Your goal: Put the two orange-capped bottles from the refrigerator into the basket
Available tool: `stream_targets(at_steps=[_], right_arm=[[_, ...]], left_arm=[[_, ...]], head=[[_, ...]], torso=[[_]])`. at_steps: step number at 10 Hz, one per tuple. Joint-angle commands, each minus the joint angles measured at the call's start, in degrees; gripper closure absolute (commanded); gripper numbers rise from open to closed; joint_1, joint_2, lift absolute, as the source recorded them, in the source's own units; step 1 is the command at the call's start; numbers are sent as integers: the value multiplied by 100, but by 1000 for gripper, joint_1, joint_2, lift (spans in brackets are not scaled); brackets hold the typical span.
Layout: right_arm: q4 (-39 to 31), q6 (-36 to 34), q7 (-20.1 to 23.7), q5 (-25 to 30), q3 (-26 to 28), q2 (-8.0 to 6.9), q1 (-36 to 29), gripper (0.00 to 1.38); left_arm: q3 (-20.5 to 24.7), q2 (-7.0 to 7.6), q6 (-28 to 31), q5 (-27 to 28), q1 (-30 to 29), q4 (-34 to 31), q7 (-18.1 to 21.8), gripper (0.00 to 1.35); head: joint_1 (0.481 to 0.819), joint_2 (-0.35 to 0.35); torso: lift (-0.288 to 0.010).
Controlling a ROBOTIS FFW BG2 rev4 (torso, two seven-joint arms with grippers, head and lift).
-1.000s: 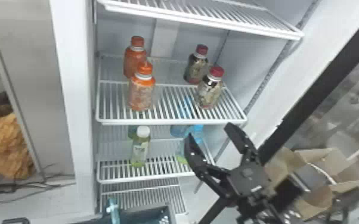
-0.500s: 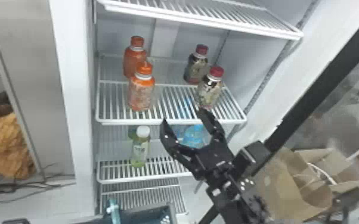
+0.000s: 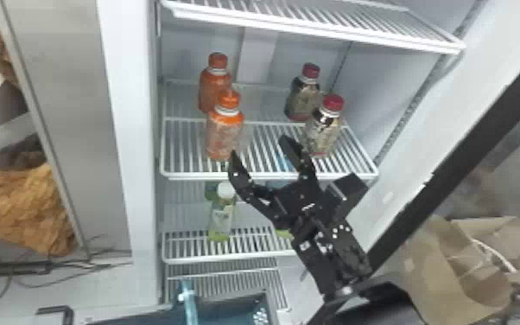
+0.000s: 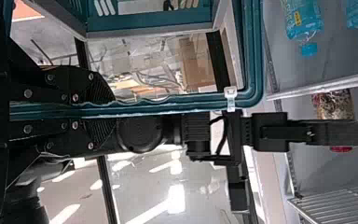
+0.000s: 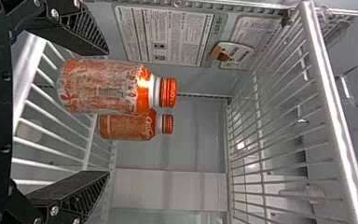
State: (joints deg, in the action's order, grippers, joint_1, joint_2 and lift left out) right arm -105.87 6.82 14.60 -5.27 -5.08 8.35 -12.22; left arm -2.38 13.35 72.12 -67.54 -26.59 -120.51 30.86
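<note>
Open, with nothing between its fingers, my right gripper (image 3: 258, 146) is at the front of the middle shelf; one fingertip is by the lower right side of the front orange-capped bottle (image 3: 223, 136). The other orange-capped bottle (image 3: 214, 88) stands just behind. In the right wrist view, the front bottle (image 5: 102, 87) lies beyond the gap of the open right gripper (image 5: 107, 113), nearer the upper finger, with the rear bottle (image 5: 128, 126) beside it. The teal basket (image 3: 229, 309) is at the bottom edge. In the left wrist view, my left gripper (image 4: 113, 109) is shut on the basket's rim (image 4: 254, 60).
Two red-capped bottles (image 3: 324, 129) stand on the same shelf, close to the right gripper's other finger. Green-labelled bottle (image 3: 221, 216) is on the shelf below. Another wire shelf (image 3: 315, 30) hangs above. The door frame (image 3: 466, 160) and cardboard boxes (image 3: 458, 268) are at the right.
My right gripper has moved left and forward from the right, in front of the shelf with the orange-capped bottles, staying open. The bottles have not moved.
</note>
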Motion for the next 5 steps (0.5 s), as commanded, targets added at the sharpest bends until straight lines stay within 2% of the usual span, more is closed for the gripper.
stream_targets(at_steps=[1,5], right_arm=[[455,92,16,-32,-97,9,407,148],[1172,233,227,-272,-372,70,1053,147]], left_arm=[[-59,19,2,-10,72,6,-1,1208],[-128,45,2,-22,142,34,-36,1208]], head=[[695,-276],[695,-250]], torso=[[-40],[-40]])
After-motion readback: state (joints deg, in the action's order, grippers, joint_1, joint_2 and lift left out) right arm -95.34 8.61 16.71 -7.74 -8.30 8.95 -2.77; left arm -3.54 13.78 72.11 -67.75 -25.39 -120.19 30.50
